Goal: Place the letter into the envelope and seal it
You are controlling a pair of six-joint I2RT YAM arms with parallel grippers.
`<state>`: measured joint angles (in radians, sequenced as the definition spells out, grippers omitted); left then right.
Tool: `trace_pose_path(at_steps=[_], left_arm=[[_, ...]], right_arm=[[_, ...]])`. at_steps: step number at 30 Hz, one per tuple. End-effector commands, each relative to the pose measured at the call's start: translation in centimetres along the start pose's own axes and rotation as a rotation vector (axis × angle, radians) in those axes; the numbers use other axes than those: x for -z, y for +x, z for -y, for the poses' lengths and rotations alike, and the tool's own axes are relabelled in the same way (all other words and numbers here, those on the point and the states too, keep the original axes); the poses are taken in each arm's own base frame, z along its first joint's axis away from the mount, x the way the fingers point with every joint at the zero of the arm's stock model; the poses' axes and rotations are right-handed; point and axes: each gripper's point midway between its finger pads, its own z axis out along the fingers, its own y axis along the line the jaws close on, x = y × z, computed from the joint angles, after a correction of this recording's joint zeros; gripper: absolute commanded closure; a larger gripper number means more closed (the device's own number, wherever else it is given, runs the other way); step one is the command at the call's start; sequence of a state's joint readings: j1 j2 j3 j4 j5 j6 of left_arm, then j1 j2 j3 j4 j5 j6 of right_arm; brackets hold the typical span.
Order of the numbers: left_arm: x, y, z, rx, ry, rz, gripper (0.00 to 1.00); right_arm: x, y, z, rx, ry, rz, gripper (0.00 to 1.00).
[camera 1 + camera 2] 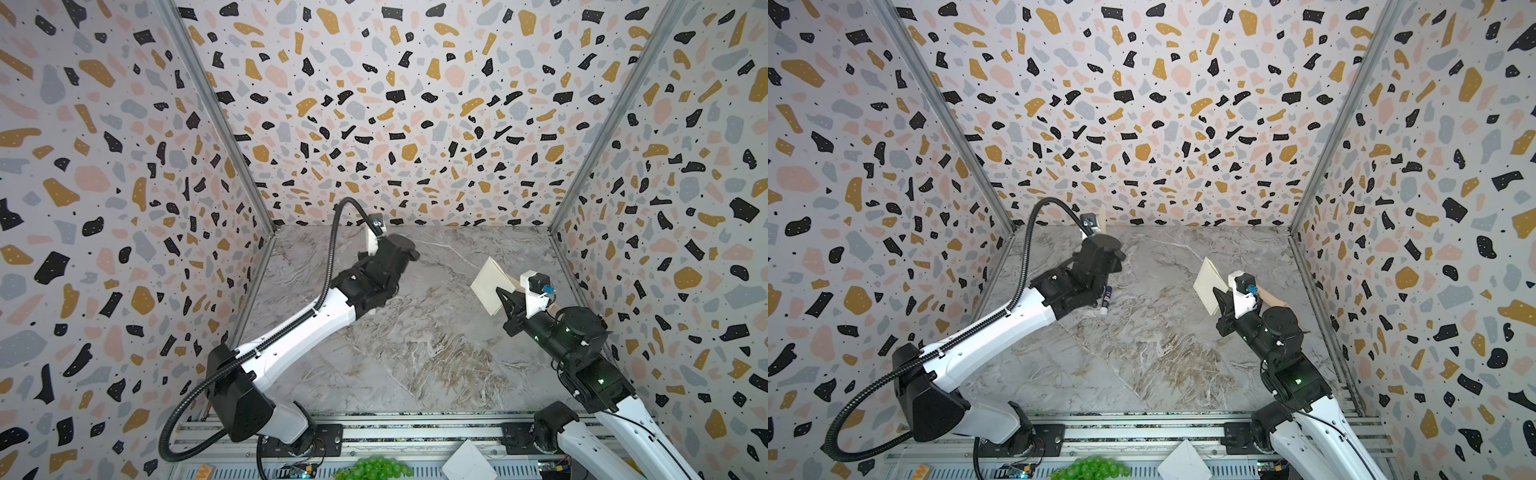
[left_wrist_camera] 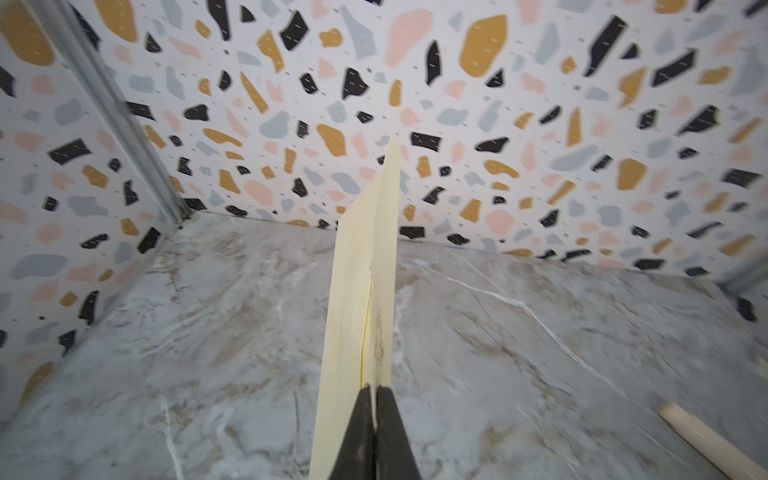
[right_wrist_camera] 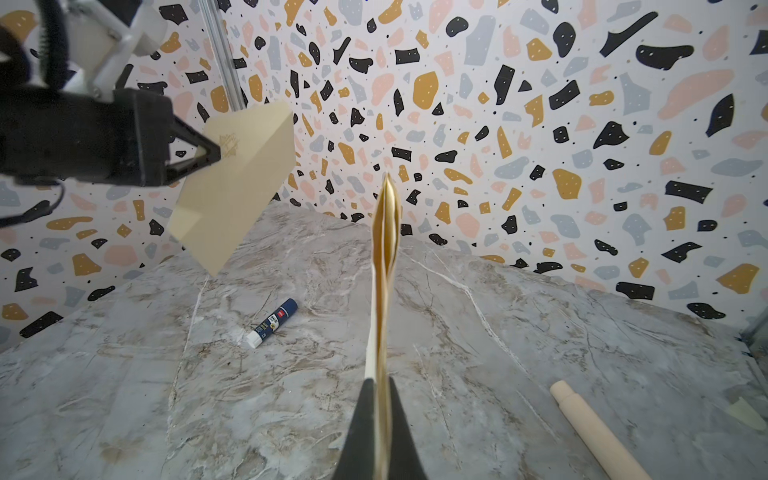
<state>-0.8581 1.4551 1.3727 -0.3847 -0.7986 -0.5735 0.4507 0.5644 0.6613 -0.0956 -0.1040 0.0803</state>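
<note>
The letter [image 3: 384, 266], folded, is hanging in the air, clamped edge-on in the closed right end effector [image 3: 378, 388], well apart from the glue stick [image 3: 274, 322] lying on the desk [image 3: 457, 332]. The envelope [image 3: 232, 183] is hanging above and beyond that glue stick, with the left end effector [image 3: 214, 154] pinching it shut near the emblem. Each sheet is hanging from a thin pinch only — either could be slipping or swivelling as the two meet. The letter's layers are splaying at the free edge, so they are likely to be snagging on the envelope's mouth. Whether that mouth is standing open I cannot tell. In both top views the left wrist is hiding most of the envelope, and the right one is partly hiding a wooden rod [image 3: 598, 432] lying well apart from the glue stick.
</note>
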Motion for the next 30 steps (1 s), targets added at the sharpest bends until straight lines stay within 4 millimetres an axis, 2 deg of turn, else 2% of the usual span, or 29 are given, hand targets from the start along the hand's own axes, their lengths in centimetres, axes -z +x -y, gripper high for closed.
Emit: trace_pose_path(at_steps=[1, 8, 13, 21, 30], left_arm=[[2.1, 2.8, 1.6, 0.032, -0.007, 0.005, 1.0], [2.9, 9.5, 4.8, -0.032, 0.011, -0.08, 1.0], [2.2, 13.5, 6.2, 0.002, 0.021, -0.124, 1.0], [-0.5, 18.0, 8.9, 0.01, 0.006, -0.17, 1.0], [-2.9, 22.2, 13.2, 0.078, 0.075, -0.245, 1.0]], right_arm=[[0.9, -0.6, 0.8, 0.015, 0.045, -0.014, 1.0], [1.3, 0.1, 1.8, 0.016, 0.094, -0.05, 1.0], [1.3, 1.1, 2.6, 0.007, 0.13, -0.092, 1.0], [0.9, 2.3, 3.5, -0.003, 0.162, -0.149, 1.0], [0.4, 3.4, 4.3, -0.011, 0.193, -0.182, 1.0]])
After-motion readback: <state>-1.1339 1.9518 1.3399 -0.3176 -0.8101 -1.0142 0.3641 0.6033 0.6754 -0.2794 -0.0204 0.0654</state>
